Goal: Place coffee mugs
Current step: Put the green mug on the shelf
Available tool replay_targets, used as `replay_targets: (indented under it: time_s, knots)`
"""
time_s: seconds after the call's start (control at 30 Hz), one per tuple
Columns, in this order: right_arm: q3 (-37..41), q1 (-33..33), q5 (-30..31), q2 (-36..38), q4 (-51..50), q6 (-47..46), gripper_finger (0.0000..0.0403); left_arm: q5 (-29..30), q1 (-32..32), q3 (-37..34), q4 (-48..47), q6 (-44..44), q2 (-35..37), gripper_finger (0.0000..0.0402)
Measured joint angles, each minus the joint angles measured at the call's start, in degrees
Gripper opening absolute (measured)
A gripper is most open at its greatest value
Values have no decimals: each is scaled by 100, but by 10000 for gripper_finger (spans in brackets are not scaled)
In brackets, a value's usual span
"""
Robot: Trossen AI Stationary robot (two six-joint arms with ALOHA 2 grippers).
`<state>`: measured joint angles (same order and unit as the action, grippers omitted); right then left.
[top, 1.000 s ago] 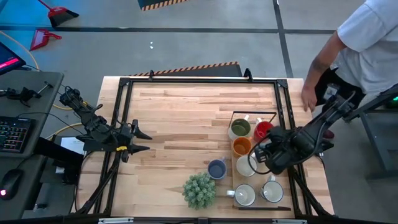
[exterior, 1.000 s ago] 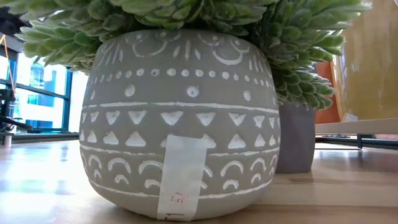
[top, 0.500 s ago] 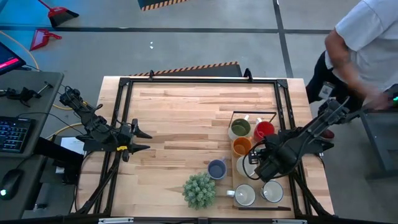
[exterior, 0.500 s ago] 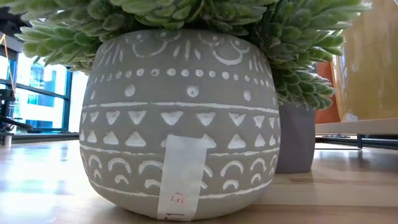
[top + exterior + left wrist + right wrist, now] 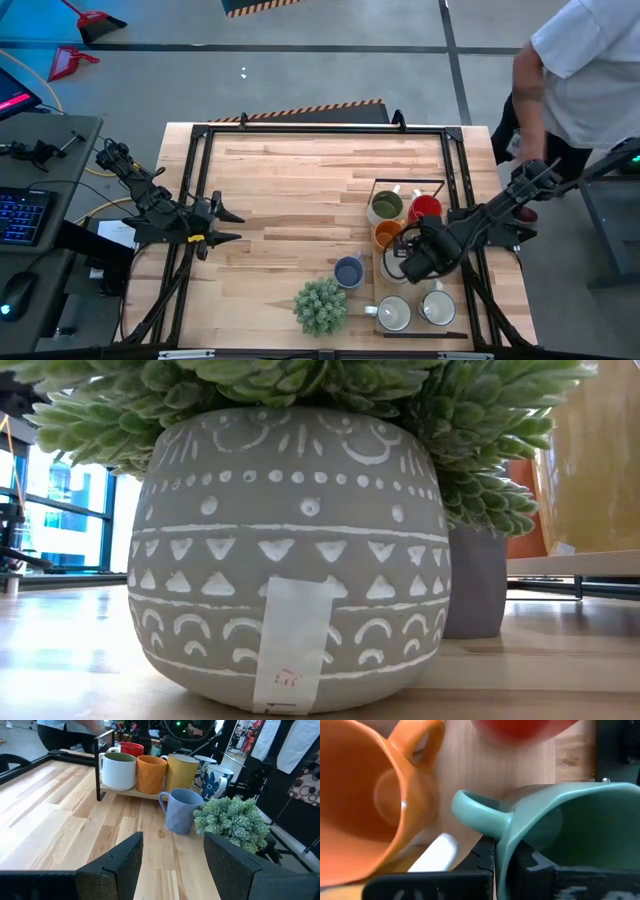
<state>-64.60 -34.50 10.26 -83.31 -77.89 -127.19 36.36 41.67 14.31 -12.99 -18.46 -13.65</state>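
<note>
while clamped, green mug (image 5: 560,830) between jaws

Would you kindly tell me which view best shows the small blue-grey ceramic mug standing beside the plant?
The left wrist view: the blue-grey ceramic mug stands unobstructed, its handle and ribbed side visible. The high view shows only its rim and inside from above. The low view shows a grey sliver behind the patterned plant pot; the right wrist view misses it.
</note>
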Motion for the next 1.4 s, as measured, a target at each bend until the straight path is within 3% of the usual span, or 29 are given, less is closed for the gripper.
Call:
replay_targets:
  time_s: [0.77, 1.4]
  knots:
    - [30, 653, 26, 4, 190, 517, 2, -9, -1, 0, -7, 63, 0, 197]
    - [30, 651, -280, 4, -68, 521, 91, -13, 0, 0, -7, 63, 2, 197]
